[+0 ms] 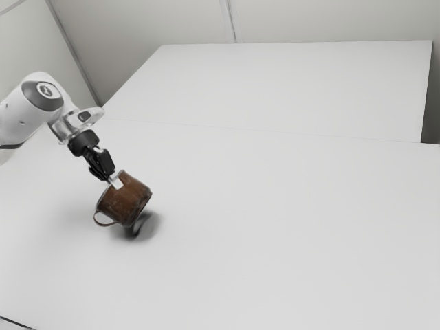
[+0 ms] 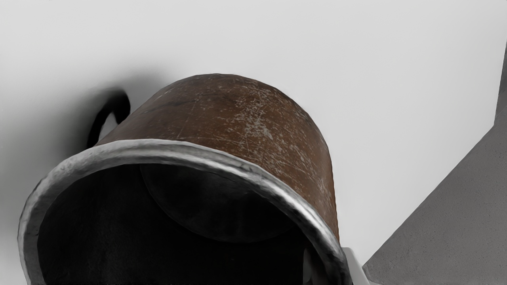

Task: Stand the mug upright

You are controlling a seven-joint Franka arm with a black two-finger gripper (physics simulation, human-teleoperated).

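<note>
Nearest the camera in the wrist view is the pale, worn metal rim of the mug [image 2: 237, 166], its mouth open toward the gripper [image 1: 116, 181] and its inside dark. Beyond the rim the brown outer wall shows many light scratches. The gripper is closed on the mug's wall at the rim: one finger [image 2: 353, 264] lies against the outside and the other reaches into the mouth, with the wall pinched between them. In the exterior view the mug is tilted, not upright, its mouth turned up toward the arm [image 1: 41, 96] at the exterior view's left and its base slanting down toward the exterior view's right. The handle [image 1: 103, 222] hangs on the low side, near the mouth end. The mug is over the near part of the white worktop [image 1: 289, 220], toward the exterior view's left, with a dark shadow [image 1: 143, 225] beneath it and just beside it; whether any part of it touches the surface I cannot tell. Past the worktop's edge, the wrist view shows a grey, speckled surface [image 2: 451, 221]. Pale walls [image 1: 151, 20] stand behind the worktop.
</note>
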